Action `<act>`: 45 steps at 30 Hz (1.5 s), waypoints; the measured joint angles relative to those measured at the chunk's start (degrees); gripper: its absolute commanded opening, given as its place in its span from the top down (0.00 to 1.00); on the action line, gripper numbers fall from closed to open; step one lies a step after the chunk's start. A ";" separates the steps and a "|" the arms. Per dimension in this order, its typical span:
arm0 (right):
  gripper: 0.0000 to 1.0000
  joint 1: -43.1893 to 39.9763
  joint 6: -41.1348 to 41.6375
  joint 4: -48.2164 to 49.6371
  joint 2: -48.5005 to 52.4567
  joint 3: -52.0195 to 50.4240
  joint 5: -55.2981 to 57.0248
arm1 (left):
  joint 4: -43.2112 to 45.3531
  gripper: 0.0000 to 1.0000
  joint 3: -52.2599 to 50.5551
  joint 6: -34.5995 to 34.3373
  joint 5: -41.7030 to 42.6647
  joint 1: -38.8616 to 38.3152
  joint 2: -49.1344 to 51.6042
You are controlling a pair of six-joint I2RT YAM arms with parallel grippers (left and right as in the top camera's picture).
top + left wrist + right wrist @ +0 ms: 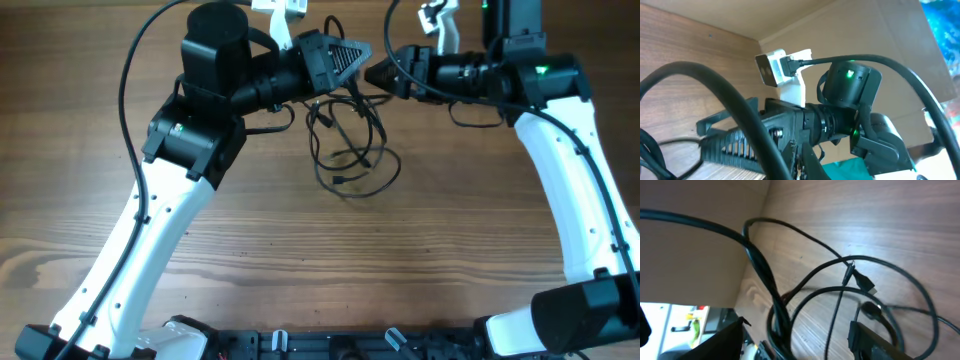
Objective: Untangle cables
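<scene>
While my left claw point(350, 52) is sitting pinched shut, facing my right claw point(385, 75), it is gripping a strand. My right claw's jaws are standing apart, strands passing between them. The cables point(352, 152) are hanging from my left claw above the table point(300, 250), just basewards of both claws and stretching toward me. My right claw is looking slightly nearer. Bare wood is lying open toward me, while the far edge is sitting close behind.

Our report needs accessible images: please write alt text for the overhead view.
A loose tangle of thin black cables hangs from the left gripper over a wooden table, with the left fingers and right fingers nearly meeting at its far edge.
</scene>
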 measured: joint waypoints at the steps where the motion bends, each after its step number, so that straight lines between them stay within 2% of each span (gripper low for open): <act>1: 0.31 0.33 0.26 -0.13 0.26 0.00 -0.07 | -0.83 0.96 0.00 1.88 0.07 0.02 0.00; 5: 0.26 -0.02 -0.94 -0.68 1.44 -0.04 -0.09 | -4.74 0.96 -0.02 9.86 0.28 0.50 0.02; 9: 0.25 -1.46 -10.10 -2.36 1.49 -0.04 -0.09 | -6.78 0.96 -0.02 13.11 0.74 2.34 0.02; 12: 0.26 -1.77 -19.04 -4.68 1.49 -0.04 -0.07 | -6.82 0.96 -0.02 12.76 1.84 2.69 0.02; 16: 0.26 -1.77 -32.06 -9.81 1.49 -0.04 0.00 | -6.43 0.96 -0.02 8.87 2.49 2.69 0.02; 19: 0.34 -1.66 -40.61 -11.78 1.49 -0.04 0.44 | -6.16 0.96 -0.02 6.19 3.19 2.69 0.02; 23: 0.43 -0.87 -45.79 -11.82 1.49 -0.24 0.87 | -3.58 0.96 -0.02 4.35 5.86 2.69 0.02; 25: 0.48 -0.26 -46.88 -11.80 1.55 -0.59 1.44 | -3.04 0.96 -0.02 3.15 6.91 2.69 0.02; 28: 0.71 0.17 -47.84 -11.39 2.27 -0.74 1.99 | -2.51 0.96 -0.02 1.77 9.18 2.69 0.02; 29: 0.83 0.20 -48.17 -11.13 2.62 -0.81 2.10 | -2.45 0.96 -0.02 1.55 9.84 2.69 0.02; 31: 0.96 0.17 -47.06 -9.20 3.10 -1.03 2.32 | -2.69 0.96 -0.02 1.22 11.06 2.69 0.02; 35: 0.96 -0.04 -41.77 -4.94 3.17 -1.25 2.36 | -5.90 0.96 0.00 1.29 11.52 2.69 0.02; 38: 0.96 -1.53 -37.16 -4.24 2.40 -1.25 0.94 | -13.16 0.96 0.04 3.28 8.52 2.67 0.02; 42: 0.96 -5.18 -32.92 -2.91 -3.32 -1.01 -3.15 | -23.85 0.96 0.09 5.86 -2.40 2.69 0.04; 45: 0.96 -8.94 -26.58 0.68 -11.02 -0.11 -5.03 | -30.05 0.96 0.09 6.99 -12.63 2.67 0.04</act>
